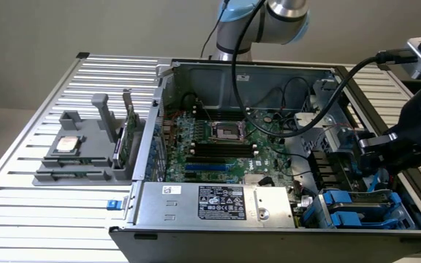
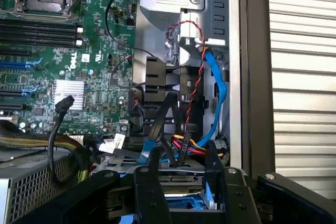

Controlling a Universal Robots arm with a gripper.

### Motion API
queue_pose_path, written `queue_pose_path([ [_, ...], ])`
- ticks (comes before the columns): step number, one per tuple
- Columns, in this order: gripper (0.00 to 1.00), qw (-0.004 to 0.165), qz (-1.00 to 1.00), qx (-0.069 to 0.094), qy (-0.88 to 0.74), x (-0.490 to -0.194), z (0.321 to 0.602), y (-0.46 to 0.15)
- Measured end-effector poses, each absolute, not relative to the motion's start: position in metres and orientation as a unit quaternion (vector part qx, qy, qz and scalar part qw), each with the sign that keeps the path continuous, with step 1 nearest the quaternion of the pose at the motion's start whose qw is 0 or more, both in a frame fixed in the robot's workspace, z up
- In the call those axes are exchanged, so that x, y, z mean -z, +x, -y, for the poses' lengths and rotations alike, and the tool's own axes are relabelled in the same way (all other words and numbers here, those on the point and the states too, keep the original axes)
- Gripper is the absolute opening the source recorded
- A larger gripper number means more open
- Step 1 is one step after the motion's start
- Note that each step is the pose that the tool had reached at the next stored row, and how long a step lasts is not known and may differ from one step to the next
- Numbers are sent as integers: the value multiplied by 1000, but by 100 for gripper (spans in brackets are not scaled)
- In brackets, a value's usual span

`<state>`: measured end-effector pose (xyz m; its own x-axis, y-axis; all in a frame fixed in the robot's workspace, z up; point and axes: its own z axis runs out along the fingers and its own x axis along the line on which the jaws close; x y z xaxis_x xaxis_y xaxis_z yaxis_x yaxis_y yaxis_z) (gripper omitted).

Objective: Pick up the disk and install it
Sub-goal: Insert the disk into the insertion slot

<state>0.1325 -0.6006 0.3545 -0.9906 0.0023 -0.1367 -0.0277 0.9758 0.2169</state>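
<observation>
The disk [image 1: 364,212], a grey drive in a bright blue carrier, lies in the drive bay at the front corner of the open computer case, on the exterior view's right. My gripper [image 1: 372,174] hangs just above that bay on the black arm. In the wrist view the black fingers [image 2: 149,192] stand one on each side of the disk's [image 2: 181,180] connector end, with blue carrier plastic below it. The gripper [image 2: 182,188] is open wide around that end, and I see no firm clamp on it.
Blue data cable [image 2: 218,93] and red-black wires [image 2: 191,77] run down into the bay beside the fingers. The power supply [image 1: 218,201] and motherboard [image 1: 225,142] fill the rest of the case. A grey fixture [image 1: 79,159] with a CPU chip [image 1: 67,144] and green card [image 1: 127,137] stands on the slatted table.
</observation>
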Motion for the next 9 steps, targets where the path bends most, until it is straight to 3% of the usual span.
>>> queue_pose_path([
  [5,27,71,-992,-105,18,-352,601,132],
  [9,27,74,-991,-104,44,-352,601,132],
])
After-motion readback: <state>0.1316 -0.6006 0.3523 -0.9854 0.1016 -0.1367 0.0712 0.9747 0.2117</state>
